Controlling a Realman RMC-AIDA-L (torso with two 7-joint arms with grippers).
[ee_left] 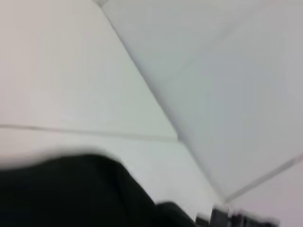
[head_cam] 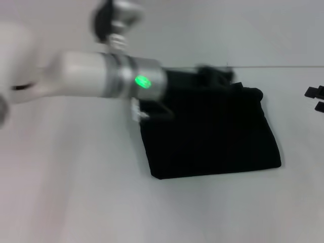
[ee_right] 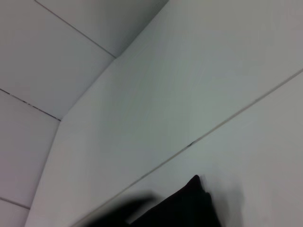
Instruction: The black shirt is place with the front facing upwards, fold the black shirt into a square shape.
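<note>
The black shirt [head_cam: 212, 136] lies on the white table [head_cam: 76, 192], a little right of the middle in the head view; it is already folded into a compact block, roughly four-sided, with the near edge fairly straight and the near corners rounded; the far edge is less tidy, with a lumpy bunch of cloth [head_cam: 217, 76] rising at the far side. The cloth is plain black and matte; no letters, print or neck label can be read on the side that faces up.

The left arm [head_cam: 101, 78] reaches across from the left, white with a silver ring and a small green light [head_cam: 143, 81]; its end is over the far left corner of the shirt; the left gripper is blurred against the dark cloth, so I cannot tell how far its fingers are open or if they hold anything.

The left wrist view shows a dark fold of the shirt [ee_left: 71, 194] close below the camera; the right wrist view shows one pointed black corner [ee_right: 189, 203] against the white surface.

The right gripper's black fingertips show at the right edge of the head view, well apart from the shirt.
</note>
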